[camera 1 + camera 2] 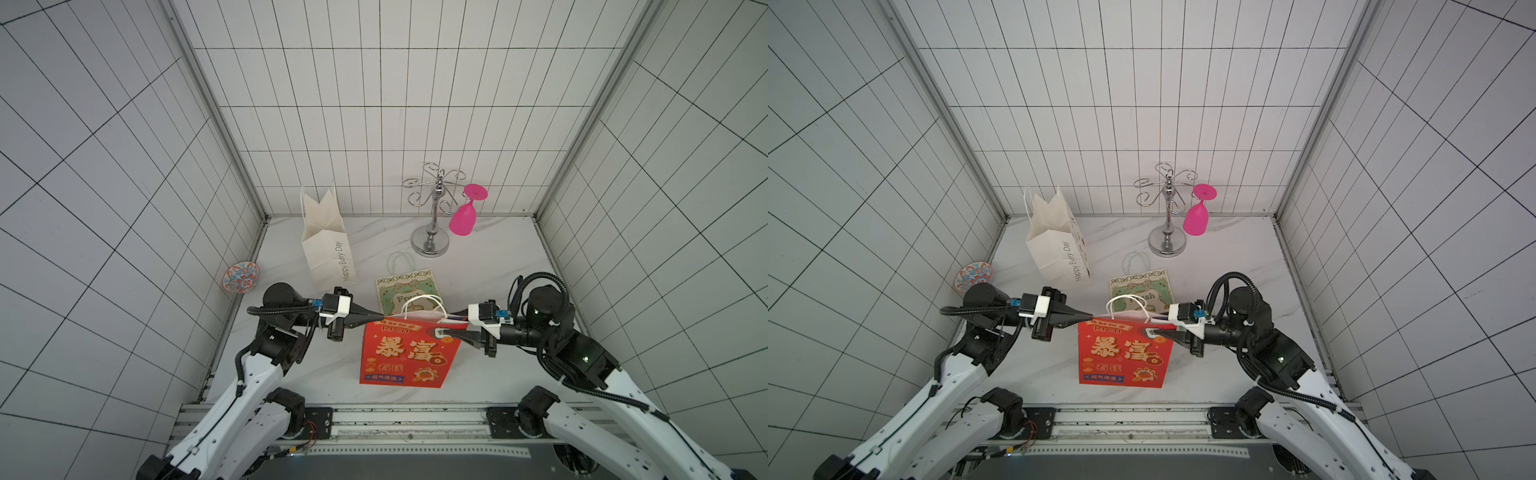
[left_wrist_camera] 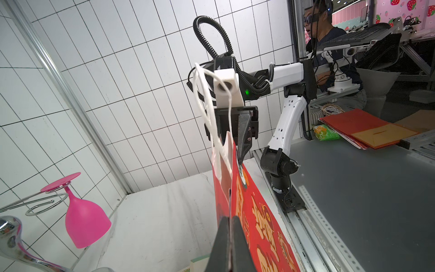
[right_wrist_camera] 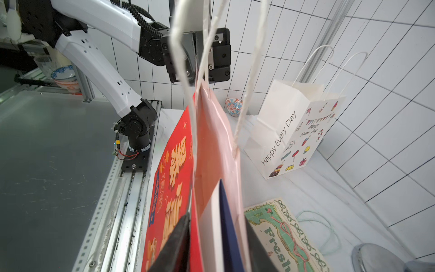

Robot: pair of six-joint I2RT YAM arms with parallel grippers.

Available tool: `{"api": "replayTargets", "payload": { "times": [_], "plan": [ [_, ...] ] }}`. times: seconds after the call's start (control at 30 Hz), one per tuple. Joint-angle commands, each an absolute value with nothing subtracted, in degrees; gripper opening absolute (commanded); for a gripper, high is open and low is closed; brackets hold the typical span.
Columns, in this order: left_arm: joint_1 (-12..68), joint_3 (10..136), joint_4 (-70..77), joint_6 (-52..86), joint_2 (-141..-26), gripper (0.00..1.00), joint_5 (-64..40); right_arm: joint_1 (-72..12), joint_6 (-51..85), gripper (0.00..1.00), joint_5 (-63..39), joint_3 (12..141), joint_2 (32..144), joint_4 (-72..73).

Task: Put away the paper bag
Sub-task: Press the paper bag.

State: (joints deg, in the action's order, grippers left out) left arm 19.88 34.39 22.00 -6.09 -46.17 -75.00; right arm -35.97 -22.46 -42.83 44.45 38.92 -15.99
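A red paper bag [image 1: 409, 353] with gold lettering hangs upright between two robot arms, near the front edge of a marble table [image 1: 490, 266]. The left gripper [image 1: 376, 319] is pinched shut on the bag's upper left corner. The right gripper [image 1: 446, 325] is narrowed onto the upper right edge, one finger in front and one behind. Holding both top corners likely keeps the bag flat and taut, ready for folding or laying down. Whether its base touches the table cannot be told.

Behind it, a green bag [image 1: 405, 286] lies flat and a white bag [image 1: 328, 249] stands open. Only the top views show this whole layout, along with a glass stand [image 1: 432, 212], a pink glass [image 1: 463, 220] and a patterned bowl [image 1: 241, 277]. Only the right wrist view looks between the red bag's walls, where a white-and-navy flat piece [image 3: 221, 212] sits.
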Motion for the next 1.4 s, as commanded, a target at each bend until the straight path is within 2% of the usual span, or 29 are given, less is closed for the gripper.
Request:
{"api": "replayTargets", "payload": {
  "times": [0.0, 0.07, 0.2, 0.23, 0.3, 0.4, 0.47, 0.57, 0.73, 0.9, 1.07, 1.27, 1.3, 1.33, 1.37],
  "plan": [
    [20.1, 36.3, 21.5, -7.8, -45.3, 0.00, -74.6, -35.1, -22.5, 0.09, -43.2, 46.2, 39.2, -14.6],
    [20.1, 36.4, 21.0, -8.0, -45.0, 0.00, -74.1, -34.9, -22.4, 0.01, -42.2, 46.4, 38.9, -14.6],
    [20.1, 36.7, 19.4, -8.4, -45.1, 0.00, -73.3, -34.3, -22.5, 0.00, -42.1, 47.0, 38.2, -14.7],
    [20.0, 36.9, 18.5, -8.4, -45.0, 0.05, -72.8, -34.2, -22.6, 0.00, -42.2, 47.2, 38.2, -14.7],
    [20.0, 37.4, 15.9, -8.6, -44.9, 0.40, -70.4, -33.7, -23.6, 0.00, -42.3, 47.9, 38.1, -15.3],
    [20.0, 37.9, 12.3, -8.9, -44.7, 0.80, -67.9, -32.9, -26.2, 0.00, -42.5, 49.8, 38.2, -17.7],
    [20.0, 37.6, 10.4, -9.2, -45.1, 0.95, -67.8, -32.6, -27.7, 0.00, -43.6, 51.1, 38.2, -18.7],
    [20.2, 36.5, 10.3, -8.8, -46.0, 0.98, -67.5, -32.5, -28.5, 0.00, -45.1, 52.0, 38.3, -19.1],
    [20.4, 36.4, 10.8, -7.9, -47.3, 0.96, -67.3, -32.5, -29.4, 0.00, -45.4, 52.7, 38.7, -20.2],
    [21.1, 36.6, 12.3, -6.4, -49.0, 0.77, -69.7, -32.4, -30.7, 0.00, -44.1, 52.9, 38.6, -20.6],
    [22.4, 36.1, 12.7, -6.5, -49.8, 0.48, -71.0, -32.4, -31.5, 0.00, -43.0, 53.1, 38.6, -20.8],
    [22.4, 35.8, 13.2, -6.9, -50.0, 0.03, -71.7, -32.3, -29.7, 0.00, -43.0, 53.3, 38.5, -21.0],
    [22.4, 36.0, 13.3, -6.9, -49.9, 0.00, -72.1, -32.3, -29.0, 0.04, -42.9, 52.9, 38.2, -21.1],
    [22.5, 36.2, 13.3, -6.7, -49.8, 0.00, -72.3, -32.3, -28.2, 0.12, -42.7, 52.3, 37.9, -21.1],
    [22.5, 36.3, 13.6, -6.6, -49.6, 0.00, -72.7, -32.3, -27.0, 0.25, -42.1, 51.5, 37.3, -20.9]
  ]
}}
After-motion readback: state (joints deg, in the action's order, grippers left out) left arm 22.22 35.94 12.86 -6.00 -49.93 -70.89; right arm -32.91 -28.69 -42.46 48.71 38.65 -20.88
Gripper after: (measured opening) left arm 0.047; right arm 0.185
